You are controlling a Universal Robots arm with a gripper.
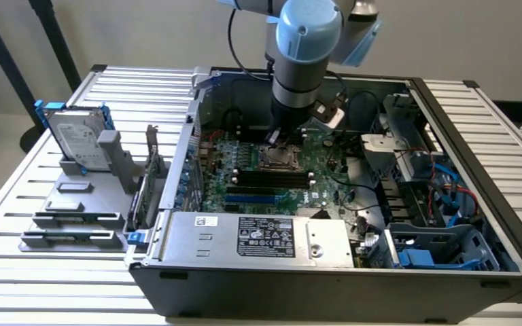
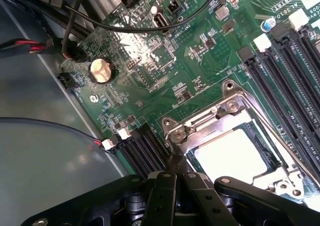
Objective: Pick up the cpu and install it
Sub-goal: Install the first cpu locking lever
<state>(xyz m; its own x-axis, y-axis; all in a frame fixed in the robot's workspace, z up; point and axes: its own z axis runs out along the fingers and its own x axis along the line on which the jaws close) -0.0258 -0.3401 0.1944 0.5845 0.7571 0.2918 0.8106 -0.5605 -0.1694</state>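
The flat square silvery cpu [image 2: 231, 155] lies in the metal-framed socket [image 2: 226, 106] on the green motherboard [image 2: 190, 60], at the lower right of the wrist view. The black gripper [image 2: 172, 173] sits at the socket's corner, its fingers pressed together and holding nothing. In the exterior view, the arm reaches down into the open grey computer case [image 1: 334, 272] on the slatted metal table [image 1: 25, 197].
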